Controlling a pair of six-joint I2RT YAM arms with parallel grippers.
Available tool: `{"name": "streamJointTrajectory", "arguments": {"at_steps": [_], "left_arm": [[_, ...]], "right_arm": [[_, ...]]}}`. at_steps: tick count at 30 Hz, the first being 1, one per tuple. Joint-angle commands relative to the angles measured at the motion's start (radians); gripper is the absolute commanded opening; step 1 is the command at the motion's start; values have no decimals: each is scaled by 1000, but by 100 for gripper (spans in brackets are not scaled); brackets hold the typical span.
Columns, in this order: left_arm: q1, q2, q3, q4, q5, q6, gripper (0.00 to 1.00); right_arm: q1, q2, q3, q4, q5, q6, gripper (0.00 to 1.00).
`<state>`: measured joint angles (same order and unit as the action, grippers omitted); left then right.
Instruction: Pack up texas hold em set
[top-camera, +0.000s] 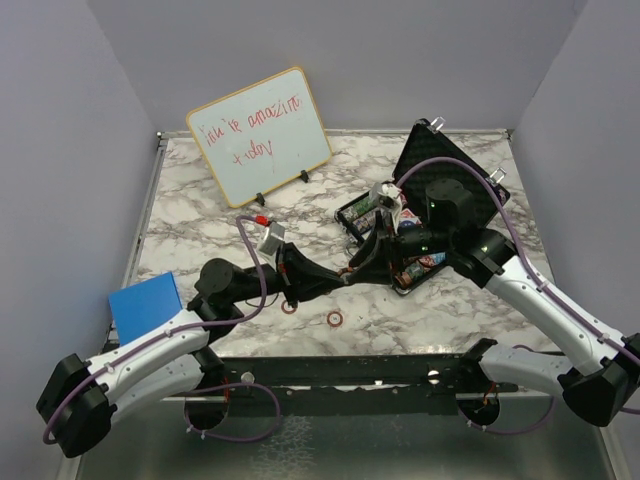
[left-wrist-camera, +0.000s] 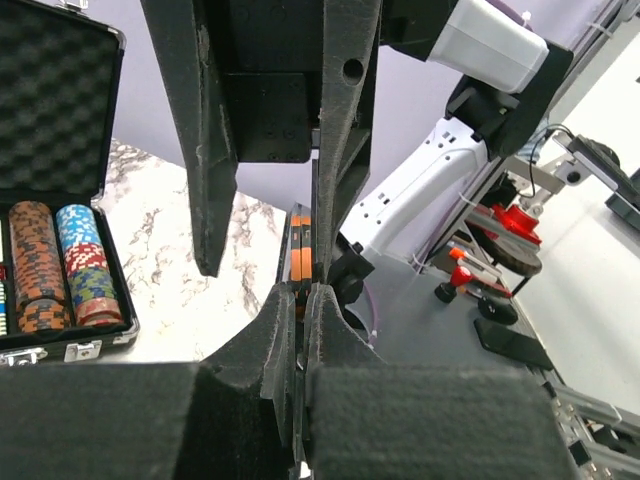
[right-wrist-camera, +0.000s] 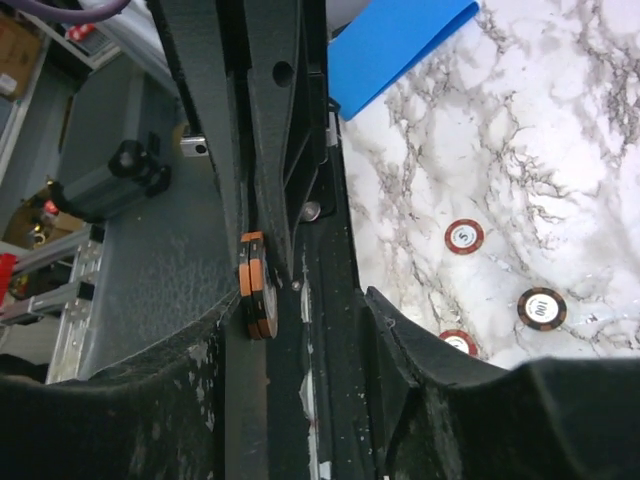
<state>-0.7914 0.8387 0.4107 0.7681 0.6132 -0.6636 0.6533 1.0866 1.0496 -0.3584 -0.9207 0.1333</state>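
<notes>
The black briefcase lies open at the right rear of the table, and stacks of poker chips fill its tray. My left gripper is shut on two orange-and-black chips, held edge-on above the table in front of the case. My right gripper faces it, open. Its fingers straddle the left fingertips and the held chips. The two grippers meet at mid-table. Three loose red and dark chips lie on the marble. The card decks, disc and dice do not show.
A wood-framed whiteboard with red writing stands at the back left. A blue box sits at the table's front left edge. Two loose chips lie near the front edge between the arms.
</notes>
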Motion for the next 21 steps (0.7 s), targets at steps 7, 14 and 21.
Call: {"name": "streamJointTrajectory", "arguments": {"at_steps": [7, 14, 21], "left_arm": [[1, 20, 34, 15, 57, 24, 0], [1, -36, -21, -182, -277, 67, 69], [0, -175, -40, -694, -867, 77, 86]], "right_arm": [[0, 18, 1, 107, -125, 47, 1], [0, 31, 25, -60, 187, -26, 0], [-1, 195, 17, -197, 679, -44, 0]]}}
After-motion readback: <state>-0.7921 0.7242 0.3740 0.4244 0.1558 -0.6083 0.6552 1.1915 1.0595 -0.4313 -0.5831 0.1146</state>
